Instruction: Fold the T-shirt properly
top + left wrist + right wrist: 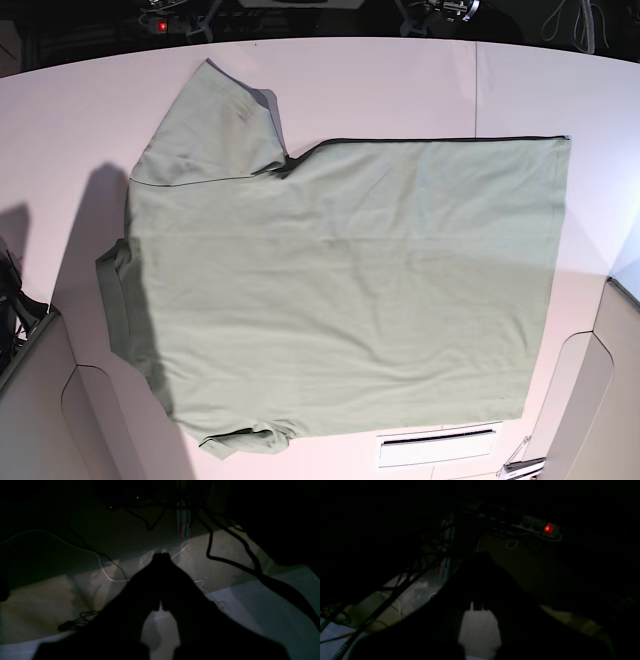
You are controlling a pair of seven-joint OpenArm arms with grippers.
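Observation:
The pale sage-green T-shirt (340,290) lies flat on the white table (400,80) in the base view. Its collar (112,300) is at the left and its hem at the right. One sleeve (210,130) spreads at the upper left. The other sleeve (240,438) is bunched at the lower left. My left gripper (161,555) is a dark silhouette with its fingertips together, empty, pointing past the table edge at the floor. My right gripper (482,555) looks the same in a very dark view. Neither wrist view shows the shirt. Neither gripper shows in the base view.
Grey arm housings stand at the base view's lower left (40,410) and lower right (600,400). A power strip with a red light (547,528) and several cables (232,560) lie on the floor behind the table. A white slotted piece (435,445) lies at the table's near edge.

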